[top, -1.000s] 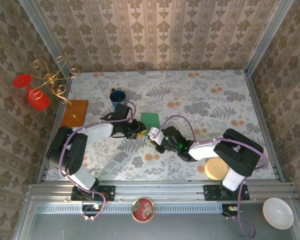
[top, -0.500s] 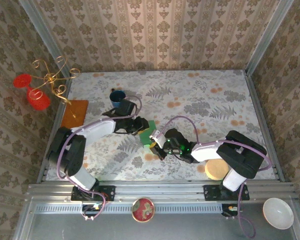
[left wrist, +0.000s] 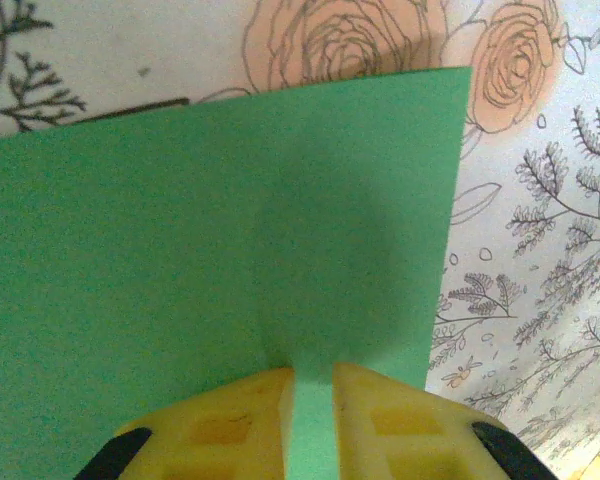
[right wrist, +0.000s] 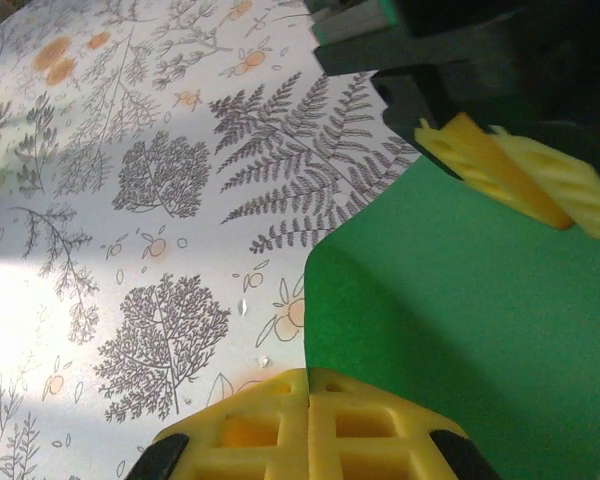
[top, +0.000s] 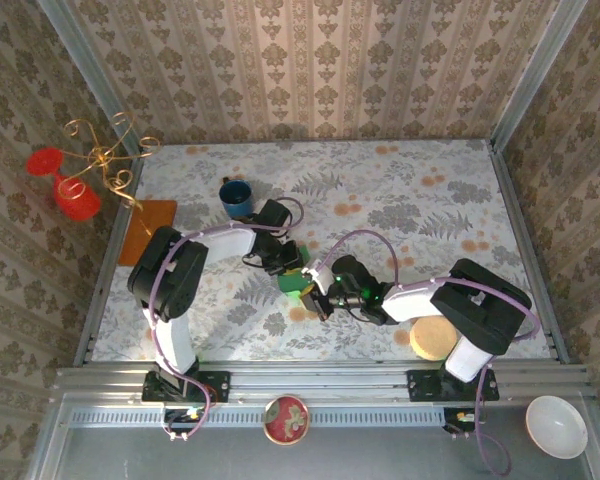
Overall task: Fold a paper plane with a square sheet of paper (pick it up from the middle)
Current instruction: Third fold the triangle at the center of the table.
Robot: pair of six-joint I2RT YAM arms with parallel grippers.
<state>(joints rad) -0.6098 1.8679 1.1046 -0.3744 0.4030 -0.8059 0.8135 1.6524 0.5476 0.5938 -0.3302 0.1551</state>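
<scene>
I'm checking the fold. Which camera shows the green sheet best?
The left wrist view: the square sheet of paper spans most of the frame, under the left gripper's open fingers. The right wrist view catches one curved part; the top external view shows a small green patch between the arms.

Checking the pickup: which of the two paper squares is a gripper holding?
The bright green sheet, pinched by the right gripper; the orange-brown sheet lies apart at far left.

Smooth, matt square sheet of paper (left wrist: 180, 250).
</scene>
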